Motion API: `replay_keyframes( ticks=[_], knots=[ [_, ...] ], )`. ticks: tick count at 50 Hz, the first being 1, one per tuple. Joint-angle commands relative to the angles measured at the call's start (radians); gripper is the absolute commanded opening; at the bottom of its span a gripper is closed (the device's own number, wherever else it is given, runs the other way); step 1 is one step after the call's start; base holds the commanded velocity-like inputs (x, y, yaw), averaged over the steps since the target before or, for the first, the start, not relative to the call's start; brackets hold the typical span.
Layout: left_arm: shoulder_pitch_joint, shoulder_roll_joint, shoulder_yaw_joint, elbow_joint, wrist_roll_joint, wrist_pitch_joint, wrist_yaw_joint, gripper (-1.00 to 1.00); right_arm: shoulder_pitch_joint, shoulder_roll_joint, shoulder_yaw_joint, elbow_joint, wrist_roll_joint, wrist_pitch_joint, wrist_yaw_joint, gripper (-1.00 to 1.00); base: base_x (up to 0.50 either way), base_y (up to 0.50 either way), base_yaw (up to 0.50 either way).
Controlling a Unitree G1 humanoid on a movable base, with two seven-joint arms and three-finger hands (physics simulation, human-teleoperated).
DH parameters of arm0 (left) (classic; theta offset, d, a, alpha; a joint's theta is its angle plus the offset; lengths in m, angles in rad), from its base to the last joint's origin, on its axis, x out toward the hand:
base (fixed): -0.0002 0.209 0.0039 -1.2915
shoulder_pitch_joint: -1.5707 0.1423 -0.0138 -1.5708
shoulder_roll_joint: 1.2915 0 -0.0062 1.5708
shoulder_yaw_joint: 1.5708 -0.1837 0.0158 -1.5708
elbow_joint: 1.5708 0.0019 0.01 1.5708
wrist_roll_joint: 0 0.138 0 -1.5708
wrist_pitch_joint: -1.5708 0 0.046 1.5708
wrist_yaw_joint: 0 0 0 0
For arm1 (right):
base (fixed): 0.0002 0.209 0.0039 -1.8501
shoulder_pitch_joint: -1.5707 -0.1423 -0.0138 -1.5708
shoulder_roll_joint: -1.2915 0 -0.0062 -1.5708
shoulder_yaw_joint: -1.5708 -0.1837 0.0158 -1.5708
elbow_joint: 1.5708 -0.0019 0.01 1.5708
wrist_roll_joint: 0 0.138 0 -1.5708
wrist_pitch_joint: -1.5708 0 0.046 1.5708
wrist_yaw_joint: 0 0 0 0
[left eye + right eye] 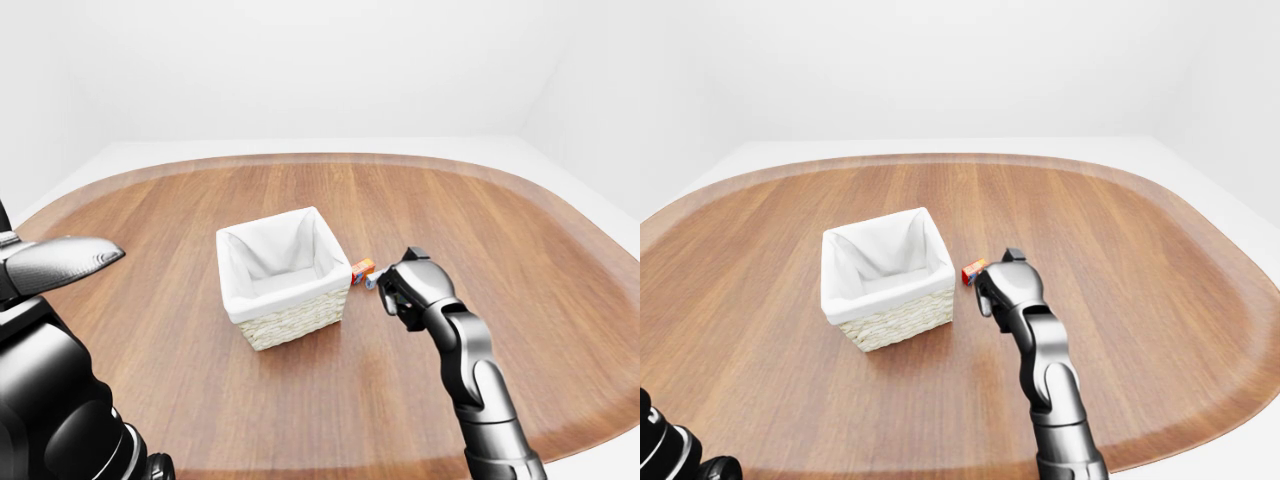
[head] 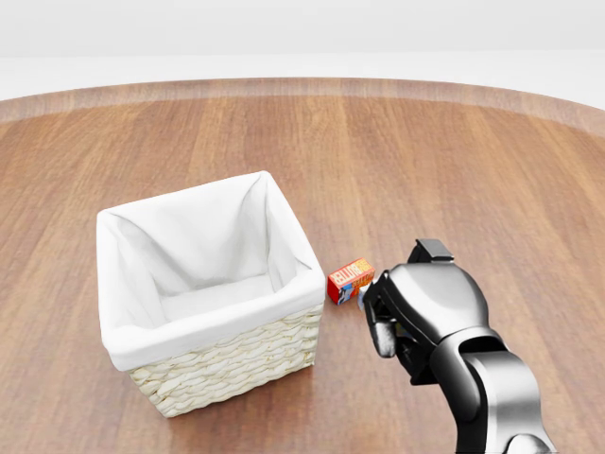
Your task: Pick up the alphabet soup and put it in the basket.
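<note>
The alphabet soup (image 2: 350, 280) is a small red and orange can lying on its side on the wooden table, just right of the basket (image 2: 227, 371). The basket is woven, with a white cloth liner and nothing inside. My right hand (image 2: 386, 326) hovers just right of and below the can in the head view, fingers (image 2: 383, 336) loosely spread and holding nothing. It covers most of a small blue and white box (image 2: 361, 297) beside the can. My left hand shows only in part, with part of the left arm (image 1: 50, 400), at the left edge of the left-eye view.
The large rounded wooden table (image 2: 425, 170) stretches far past the basket in every direction. White floor and walls surround it. Nothing else stands on the table near the can.
</note>
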Motion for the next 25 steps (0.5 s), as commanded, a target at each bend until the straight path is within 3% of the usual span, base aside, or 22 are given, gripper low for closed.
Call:
replay_keyframes(
  ticks=[1, 12, 13, 17, 25],
  knots=[
    [0.001, -0.002, 0.001, -0.004, 0.002, 0.0, -0.003, 1.0, -0.068, -0.002, -0.016, -0.143, 0.02, 0.057, 0.13, -0.93, 0.0, 0.0, 0.0],
    [0.007, -0.004, -0.006, 0.002, 0.016, 0.0, -0.013, 1.0, -0.095, 0.006, -0.017, -0.148, 0.02, 0.057, 0.138, -0.93, 0.0, 0.0, 0.0],
    [0.002, -0.005, -0.004, -0.003, 0.013, 0.0, -0.008, 1.0, -0.159, 0.012, -0.009, -0.178, 0.004, 0.057, 0.174, -0.93, 0.0, 0.0, 0.0],
    [0.002, -0.01, -0.001, -0.003, 0.009, 0.0, -0.01, 1.0, -0.205, 0.011, -0.012, -0.194, 0.0, 0.057, 0.215, -0.92, 0.0, 0.0, 0.0],
    [0.004, -0.01, -0.003, -0.002, 0.01, 0.0, -0.011, 1.0, -0.26, 0.008, -0.016, -0.218, -0.005, 0.057, 0.219, -0.93, 0.0, 0.0, 0.0]
  ],
)
